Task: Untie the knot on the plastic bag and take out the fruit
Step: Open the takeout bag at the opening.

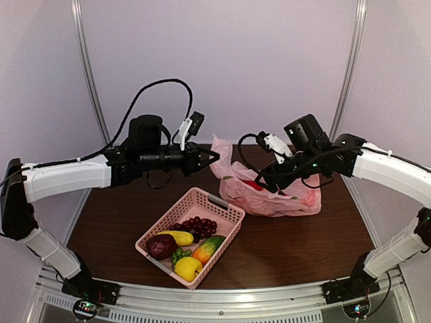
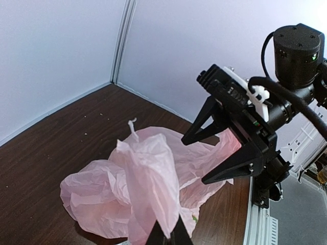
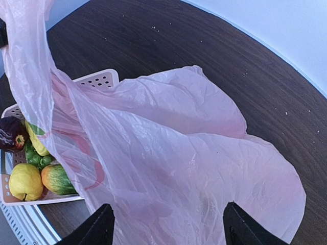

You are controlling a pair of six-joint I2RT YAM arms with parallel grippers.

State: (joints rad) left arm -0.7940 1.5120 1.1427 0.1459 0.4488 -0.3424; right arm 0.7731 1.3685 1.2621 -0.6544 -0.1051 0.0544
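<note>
The pink plastic bag [image 1: 283,196] lies crumpled on the table behind the basket. My left gripper [image 1: 214,156] is shut on a strip of the bag's upper edge and holds it lifted; in the left wrist view [image 2: 171,237] the film rises out of the closed fingers. My right gripper [image 1: 260,180] is open just above the bag's middle, with loose film [image 3: 173,168] between its spread fingers [image 3: 97,229]. It also shows open in the left wrist view [image 2: 194,162]. A red fruit [image 1: 254,184] shows at the bag's mouth. No tied knot shows.
The pink latticed basket [image 1: 226,206] stands at the front centre. It holds a grape bunch [image 1: 196,227], a dark maroon fruit [image 1: 160,246], a yellow lemon [image 1: 188,268] and an orange-green fruit [image 1: 207,247]. Its corner shows in the right wrist view [image 3: 99,79]. Walls close the back.
</note>
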